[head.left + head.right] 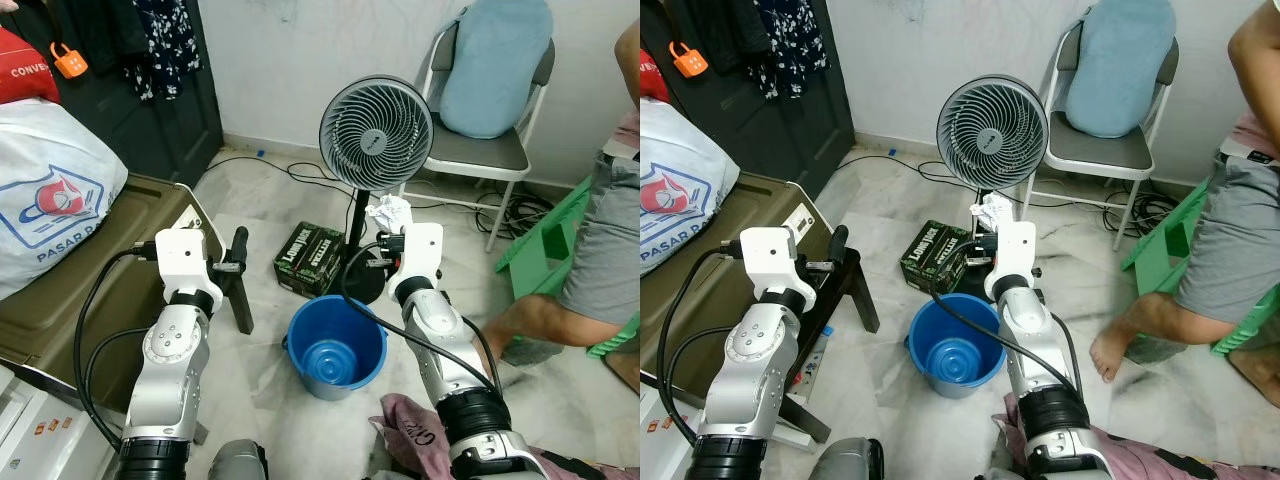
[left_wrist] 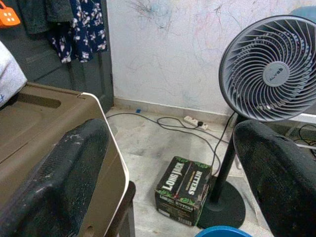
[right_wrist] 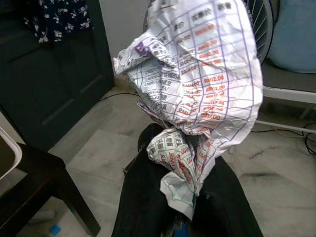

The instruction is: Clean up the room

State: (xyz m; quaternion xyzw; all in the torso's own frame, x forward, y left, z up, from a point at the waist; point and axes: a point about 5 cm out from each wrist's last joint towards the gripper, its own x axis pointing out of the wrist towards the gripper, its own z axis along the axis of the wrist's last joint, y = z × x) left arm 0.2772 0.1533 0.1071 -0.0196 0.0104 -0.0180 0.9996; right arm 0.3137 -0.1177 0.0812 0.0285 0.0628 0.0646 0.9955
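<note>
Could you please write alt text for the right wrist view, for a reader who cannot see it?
The right gripper holds a crumpled printed paper between its black fingers, above a pale tiled floor. Behind are a dark door and a chair with a blue cushion.

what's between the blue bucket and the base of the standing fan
A dark green Long Jack Bitters box sits on the floor beside the fan's base, just behind the blue bucket, in the left eye view.

Blue bucket (image 1: pixel 336 352); white, perhaps red-printed paper (image 3: pixel 202 84)
</note>
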